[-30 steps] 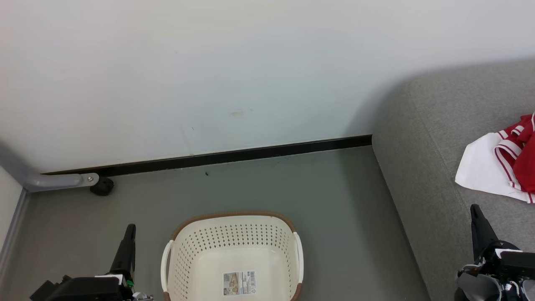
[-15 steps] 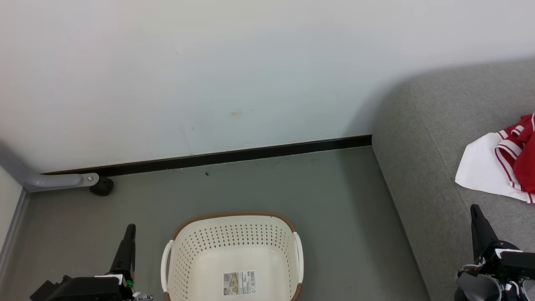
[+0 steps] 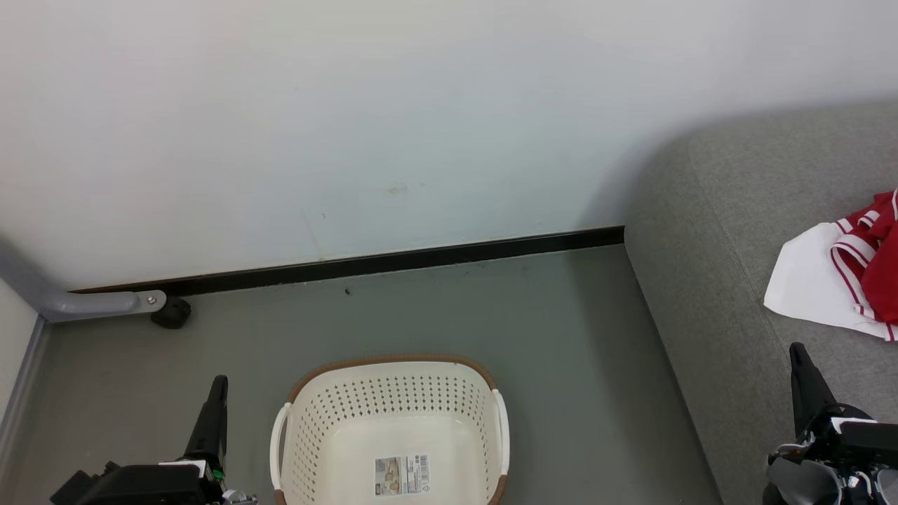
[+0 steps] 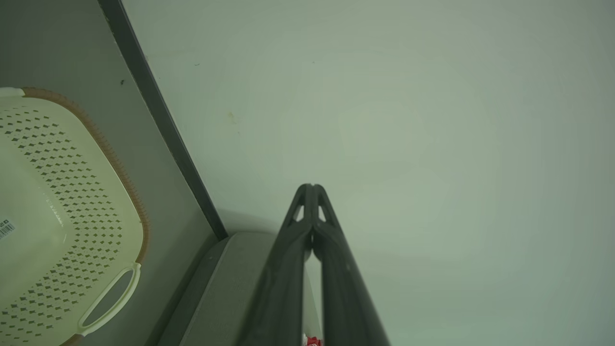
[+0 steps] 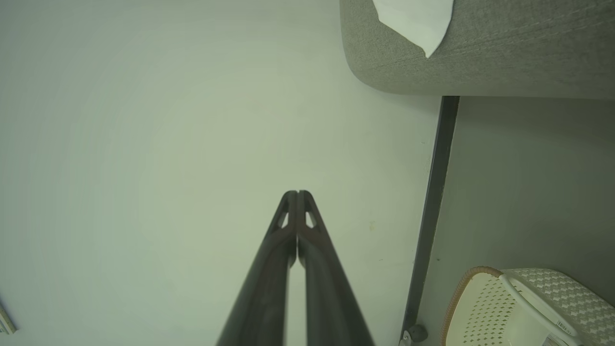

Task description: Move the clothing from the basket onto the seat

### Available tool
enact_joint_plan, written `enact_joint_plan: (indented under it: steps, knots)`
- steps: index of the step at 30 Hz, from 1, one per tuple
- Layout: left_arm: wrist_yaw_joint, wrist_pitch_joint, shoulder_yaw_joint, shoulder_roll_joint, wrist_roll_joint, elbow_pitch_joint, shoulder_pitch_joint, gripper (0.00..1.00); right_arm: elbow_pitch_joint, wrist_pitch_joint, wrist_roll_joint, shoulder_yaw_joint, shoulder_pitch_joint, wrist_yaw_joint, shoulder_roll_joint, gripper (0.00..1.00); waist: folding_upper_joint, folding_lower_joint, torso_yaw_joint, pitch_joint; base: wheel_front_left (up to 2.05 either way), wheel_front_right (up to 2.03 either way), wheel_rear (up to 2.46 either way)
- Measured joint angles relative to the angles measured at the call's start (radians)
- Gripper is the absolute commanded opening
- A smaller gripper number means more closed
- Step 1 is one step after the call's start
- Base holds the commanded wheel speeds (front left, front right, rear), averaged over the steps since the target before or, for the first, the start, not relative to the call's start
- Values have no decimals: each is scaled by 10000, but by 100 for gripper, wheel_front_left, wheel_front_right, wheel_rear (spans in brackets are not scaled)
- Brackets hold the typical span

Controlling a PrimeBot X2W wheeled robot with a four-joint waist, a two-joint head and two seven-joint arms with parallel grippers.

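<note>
Bare floor [image 3: 561, 337] separates basket [image 3: 393, 403] from sofa [image 3: 708, 294] edge. Basket holds a sticker [image 3: 401, 475]. Clothing [image 3: 807, 280] lies on sofa, inside its edge. Left gripper [image 3: 218, 384], right gripper [image 3: 796, 349]: fingers together, empty.

We log no visible change since earlier head views. No movement at left gripper [image 3: 219, 384], right gripper [image 3: 797, 351], basket [image 3: 393, 360], or clothing [image 3: 814, 280] on sofa [image 3: 701, 294]. Camera framing unshifted too.

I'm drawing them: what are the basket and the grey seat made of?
The basket looks like smooth cream plastic, moulded with rows of holes; its brown rim looks woven, maybe plastic too. The seat looks like matte grey fabric, with a fine weave and a stitched seam.
</note>
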Motion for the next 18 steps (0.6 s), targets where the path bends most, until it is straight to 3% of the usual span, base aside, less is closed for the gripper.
enact_joint_plan:
  steps: [18]
  knots:
    - [0,0,0,0,-13,-2,0,0,-2,0,0,0,1,0,2,0,0,0,0,0,0,0,0]
